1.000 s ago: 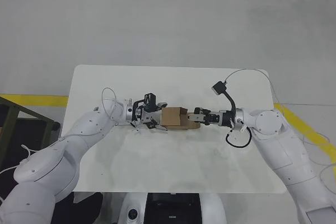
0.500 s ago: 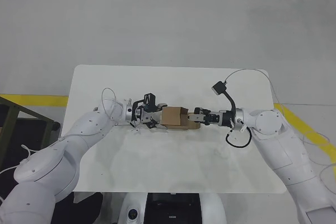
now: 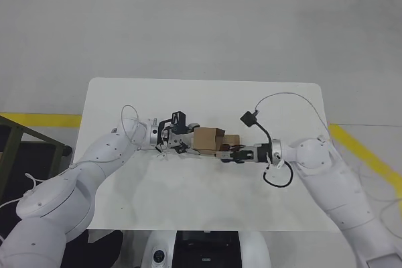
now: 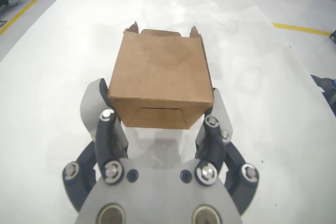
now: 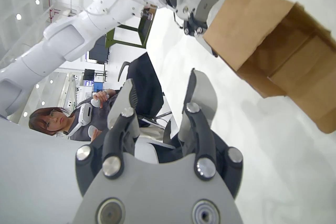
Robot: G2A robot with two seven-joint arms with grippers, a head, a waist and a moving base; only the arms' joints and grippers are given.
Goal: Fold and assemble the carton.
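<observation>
A brown carton (image 3: 208, 139) lies on its side in the middle of the white table (image 3: 147, 194). Its open end with loose flaps (image 3: 231, 142) faces the right arm. My left gripper (image 3: 182, 141) is shut on the carton's closed end. In the left wrist view its fingers (image 4: 90, 96) clamp both side walls of the carton (image 4: 160, 72). My right gripper (image 3: 222, 155) hangs high beside the carton's near side by the flaps. It stands open with nothing between its fingers (image 5: 202, 88). In the right wrist view the carton (image 5: 252, 33) is ahead and to one side, apart from the right gripper (image 5: 162, 93).
The table's near edge (image 3: 214, 231) runs in front of both arms. A dark green rack (image 3: 7, 144) stands off the table's left side. A cable (image 3: 281, 96) loops above the right wrist.
My right arm has left the carton's flap end, rolled its wrist and swung to the carton's near side. The left gripper and carton have stayed put.
</observation>
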